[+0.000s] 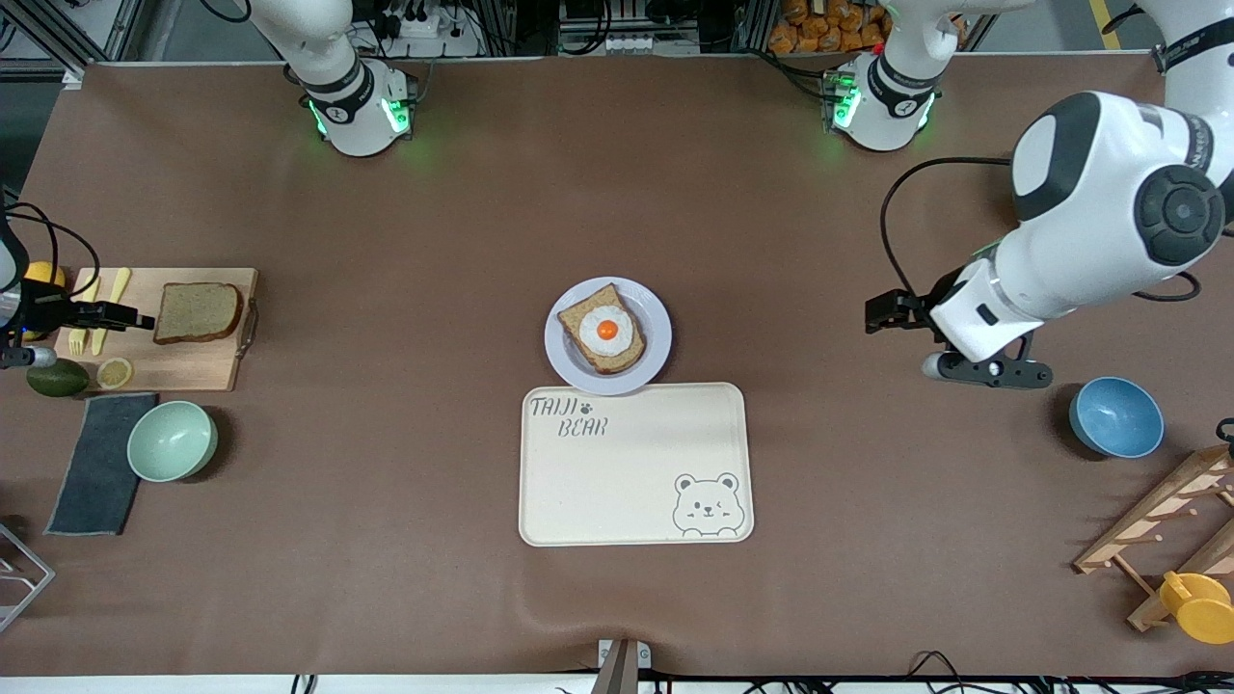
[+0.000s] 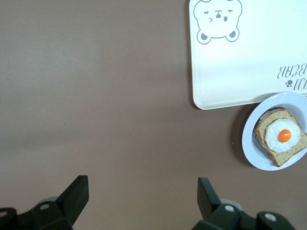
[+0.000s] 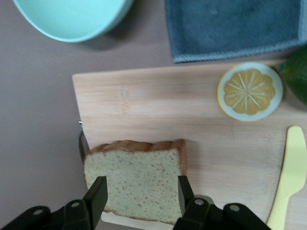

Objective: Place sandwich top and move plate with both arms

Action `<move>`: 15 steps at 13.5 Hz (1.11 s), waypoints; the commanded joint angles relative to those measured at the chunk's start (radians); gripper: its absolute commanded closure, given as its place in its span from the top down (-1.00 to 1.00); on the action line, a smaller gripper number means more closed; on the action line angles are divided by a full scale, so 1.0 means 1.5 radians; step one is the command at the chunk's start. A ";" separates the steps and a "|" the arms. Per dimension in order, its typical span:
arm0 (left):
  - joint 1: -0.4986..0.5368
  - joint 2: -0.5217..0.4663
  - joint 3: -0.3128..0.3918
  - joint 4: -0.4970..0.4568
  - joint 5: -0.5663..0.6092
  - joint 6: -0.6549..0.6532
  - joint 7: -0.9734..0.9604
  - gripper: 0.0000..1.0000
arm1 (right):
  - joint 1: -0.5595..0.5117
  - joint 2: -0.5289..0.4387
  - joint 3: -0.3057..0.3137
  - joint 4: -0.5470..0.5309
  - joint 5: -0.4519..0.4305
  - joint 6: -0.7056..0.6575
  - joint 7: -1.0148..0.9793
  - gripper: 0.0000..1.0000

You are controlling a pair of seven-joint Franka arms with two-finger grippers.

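Note:
The sandwich top (image 1: 198,311) (image 3: 136,179), a plain brown slice, lies flat on the wooden cutting board (image 1: 183,361) at the right arm's end of the table. My right gripper (image 1: 140,318) (image 3: 142,184) is still above the board, its fingers apart with nothing between them yet. The pale plate (image 1: 656,318) (image 2: 249,143) sits mid-table and carries a bread slice with a fried egg (image 1: 605,330) (image 2: 282,136). My left gripper (image 1: 875,313) (image 2: 142,186) hangs open and empty over bare table toward the left arm's end, well apart from the plate.
The cream bear tray (image 1: 627,482) (image 2: 230,67) touches the plate's nearer edge. By the board are a mint bowl (image 1: 172,440), a grey cloth (image 1: 96,463), a lemon slice (image 3: 248,91), an avocado (image 1: 56,378) and a yellow knife (image 3: 288,177). A blue bowl (image 1: 1115,416) and a wooden rack (image 1: 1166,520) stand at the left arm's end.

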 commanded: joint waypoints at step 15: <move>-0.035 -0.019 -0.008 -0.001 -0.034 0.111 -0.014 1.00 | -0.053 0.063 0.013 -0.003 0.024 0.030 -0.125 -0.07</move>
